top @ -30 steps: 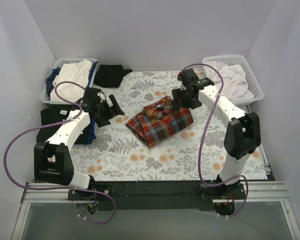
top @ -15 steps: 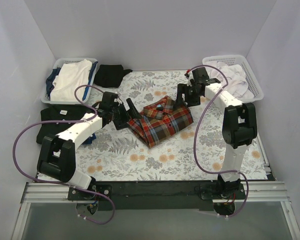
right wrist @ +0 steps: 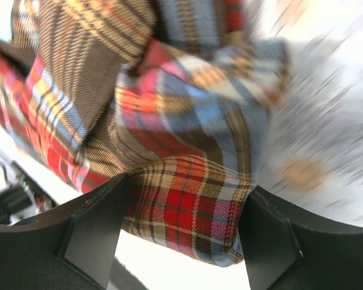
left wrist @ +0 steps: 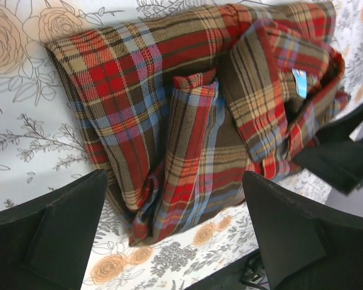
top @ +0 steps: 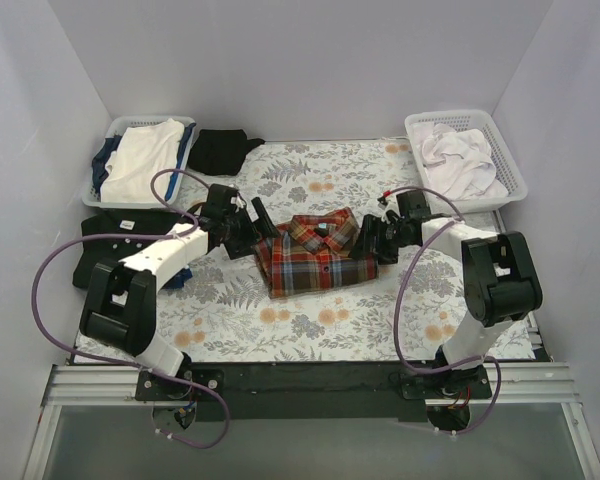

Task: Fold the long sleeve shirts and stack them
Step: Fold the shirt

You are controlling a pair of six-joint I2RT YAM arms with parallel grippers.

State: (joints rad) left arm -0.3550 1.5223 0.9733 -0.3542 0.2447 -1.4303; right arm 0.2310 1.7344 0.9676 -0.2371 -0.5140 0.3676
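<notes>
A red-orange plaid long sleeve shirt (top: 315, 255) lies folded in the middle of the flowered table, collar toward the back. My left gripper (top: 263, 232) is at its left edge, open; in the left wrist view the left gripper (left wrist: 174, 178) straddles the plaid shirt (left wrist: 169, 121) without touching it. At the shirt's right edge sits my right gripper (top: 368, 243). In the blurred right wrist view the right gripper (right wrist: 186, 193) stands wide, and a fold of the plaid shirt (right wrist: 187, 211) fills the gap from finger to finger. A black shirt (top: 105, 245) lies flat at the table's left side.
A basket (top: 108, 128) at the back left holds white and blue clothes. Another dark garment (top: 223, 150) lies beside it. A white basket (top: 517, 172) with pale cloth stands at the back right. Cables loop from both arms.
The right gripper came down from the shirt's back corner to its right edge and narrowed a little. The left gripper reached in from the left. The plaid shirt turned square to the table.
</notes>
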